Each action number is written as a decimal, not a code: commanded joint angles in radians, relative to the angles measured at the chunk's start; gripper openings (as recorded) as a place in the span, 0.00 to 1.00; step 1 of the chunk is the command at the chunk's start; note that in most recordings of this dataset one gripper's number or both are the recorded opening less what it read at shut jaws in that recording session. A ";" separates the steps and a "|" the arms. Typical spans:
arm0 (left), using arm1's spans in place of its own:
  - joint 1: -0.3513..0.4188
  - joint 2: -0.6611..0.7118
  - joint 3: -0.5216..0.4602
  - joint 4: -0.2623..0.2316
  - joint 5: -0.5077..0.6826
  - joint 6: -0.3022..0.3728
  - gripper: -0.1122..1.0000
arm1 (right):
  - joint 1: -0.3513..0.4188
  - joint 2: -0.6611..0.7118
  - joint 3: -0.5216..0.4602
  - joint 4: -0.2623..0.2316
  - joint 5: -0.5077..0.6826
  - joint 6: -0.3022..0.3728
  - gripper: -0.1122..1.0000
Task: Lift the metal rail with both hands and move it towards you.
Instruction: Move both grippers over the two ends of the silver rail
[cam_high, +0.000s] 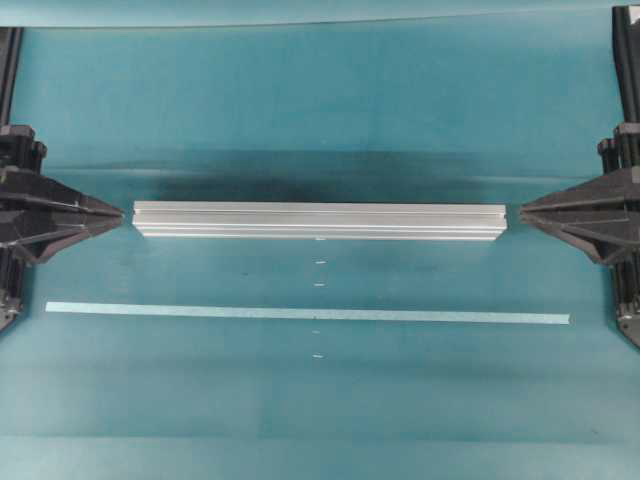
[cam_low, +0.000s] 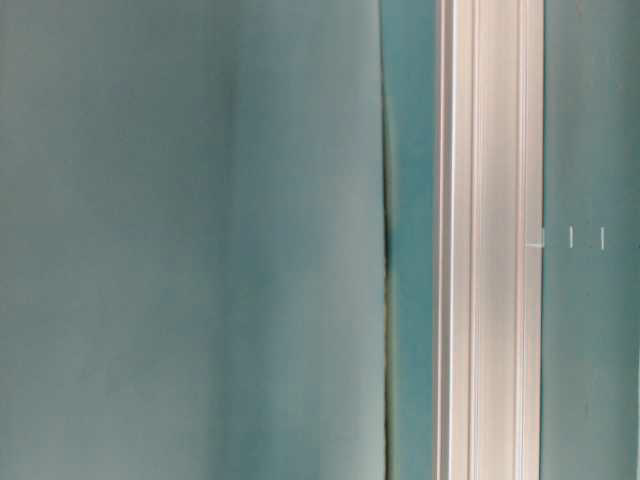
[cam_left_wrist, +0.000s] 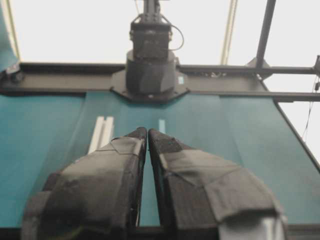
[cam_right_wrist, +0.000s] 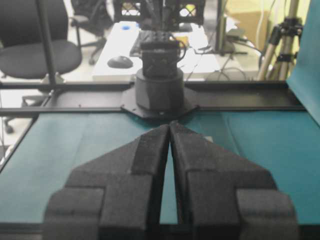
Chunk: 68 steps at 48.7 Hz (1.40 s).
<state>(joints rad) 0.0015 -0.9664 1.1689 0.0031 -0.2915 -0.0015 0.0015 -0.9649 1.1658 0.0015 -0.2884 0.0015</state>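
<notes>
The metal rail (cam_high: 318, 220) lies flat across the middle of the teal table, a long silver grooved bar; the table-level view shows it as a pale vertical band (cam_low: 490, 240). My left gripper (cam_high: 120, 216) points at the rail's left end with a small gap, its fingertips together and nothing between them. My right gripper (cam_high: 523, 212) faces the rail's right end, also a little apart, tips closed on nothing. In the left wrist view the shut gripper (cam_left_wrist: 147, 133) fills the foreground, with the rail (cam_left_wrist: 100, 134) to its left. The right wrist view shows the shut gripper (cam_right_wrist: 169, 127); its fingers hide the rail.
A thin pale tape strip (cam_high: 308, 313) runs parallel to the rail, nearer the front edge. Small white marks (cam_high: 320, 263) dot the cloth between them. Black arm bases and frame posts stand at the left (cam_high: 12, 150) and right (cam_high: 625, 150) table edges.
</notes>
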 joint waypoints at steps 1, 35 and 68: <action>-0.008 0.032 -0.026 0.008 0.014 -0.029 0.23 | 0.006 0.009 -0.015 0.005 -0.009 0.012 0.23; 0.107 0.301 -0.405 0.020 0.818 0.012 0.05 | -0.153 0.230 -0.350 0.044 0.856 0.104 0.07; 0.207 0.704 -0.704 0.029 1.209 0.202 0.05 | -0.219 0.755 -0.687 0.009 1.239 -0.141 0.07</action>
<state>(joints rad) 0.1994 -0.2777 0.5001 0.0276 0.9020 0.1948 -0.2148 -0.2500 0.5154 0.0123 0.9250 -0.1212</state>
